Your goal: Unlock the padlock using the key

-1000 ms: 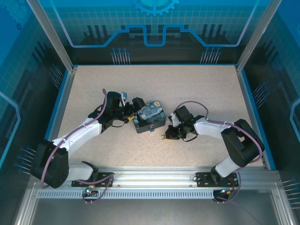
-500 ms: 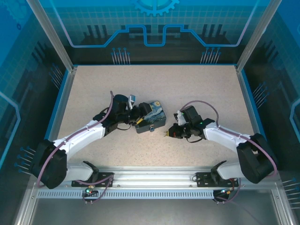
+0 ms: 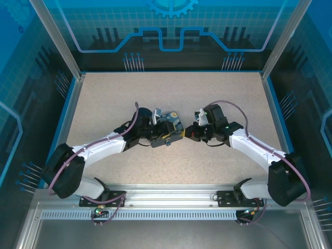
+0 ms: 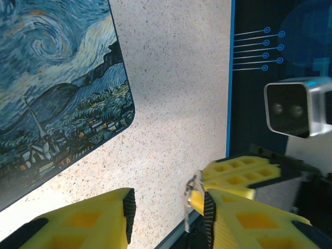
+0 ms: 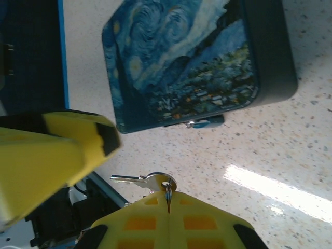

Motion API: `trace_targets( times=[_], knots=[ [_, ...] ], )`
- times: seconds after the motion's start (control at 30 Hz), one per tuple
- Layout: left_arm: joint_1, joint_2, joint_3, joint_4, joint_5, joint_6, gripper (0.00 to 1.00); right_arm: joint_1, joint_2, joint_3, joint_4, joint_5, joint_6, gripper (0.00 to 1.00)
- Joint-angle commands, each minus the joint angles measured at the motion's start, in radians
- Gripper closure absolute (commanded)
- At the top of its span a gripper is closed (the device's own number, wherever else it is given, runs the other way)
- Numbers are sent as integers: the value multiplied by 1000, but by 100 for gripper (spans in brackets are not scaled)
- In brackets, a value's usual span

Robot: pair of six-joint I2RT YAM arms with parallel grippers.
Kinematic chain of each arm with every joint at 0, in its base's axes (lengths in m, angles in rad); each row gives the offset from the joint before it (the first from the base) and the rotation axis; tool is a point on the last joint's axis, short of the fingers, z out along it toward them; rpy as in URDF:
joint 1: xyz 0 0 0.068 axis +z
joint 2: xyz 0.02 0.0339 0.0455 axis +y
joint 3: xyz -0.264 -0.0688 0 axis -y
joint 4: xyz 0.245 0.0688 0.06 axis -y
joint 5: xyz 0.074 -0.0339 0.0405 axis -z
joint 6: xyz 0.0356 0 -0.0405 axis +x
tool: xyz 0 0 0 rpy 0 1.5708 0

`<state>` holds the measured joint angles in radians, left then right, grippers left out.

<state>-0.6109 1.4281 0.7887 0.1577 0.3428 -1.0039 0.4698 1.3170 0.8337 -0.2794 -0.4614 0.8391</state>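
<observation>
Pinching the key [image 5: 147,181] by its ring end, the right gripper [image 5: 168,201] is holding its fingers closed on that thin bit of metal. The blade is sticking out sideways past the fingertips rather than pointing toward the padlock [image 5: 205,122], which is sitting low against the edge of the painted box [image 5: 181,62] that faces this gripper. The left gripper [image 4: 166,210] is hanging with its fingers apart and nothing between them, just beside the box and, as far as the wrist views are showing, touching neither box nor padlock. That is where trouble is likely brewing: one yellow finger [image 5: 57,155] of the left gripper is crowding in right next to the key, so any inward move by either arm is risking a knock that twists the key in its narrow pinch or flicks it loose. With nothing steadying the padlock, a probing key is more likely to be shoving it along the table [image 5: 290,145] than entering it, and the keyhole is not showing, so the approach angle is guesswork. The box is sitting free too, so a nudge is liable to be shifting the target away.
</observation>
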Motion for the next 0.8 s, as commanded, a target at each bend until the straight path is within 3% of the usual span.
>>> trace_targets(
  times=[0.0,0.77],
  knots=[
    [-12,27,29,58,19,7,62,-13,13,39,-30,-41,24,100],
    [-41,110,82,118,32,-18,66,-14,30,76,-55,-37,18,100]
  ],
)
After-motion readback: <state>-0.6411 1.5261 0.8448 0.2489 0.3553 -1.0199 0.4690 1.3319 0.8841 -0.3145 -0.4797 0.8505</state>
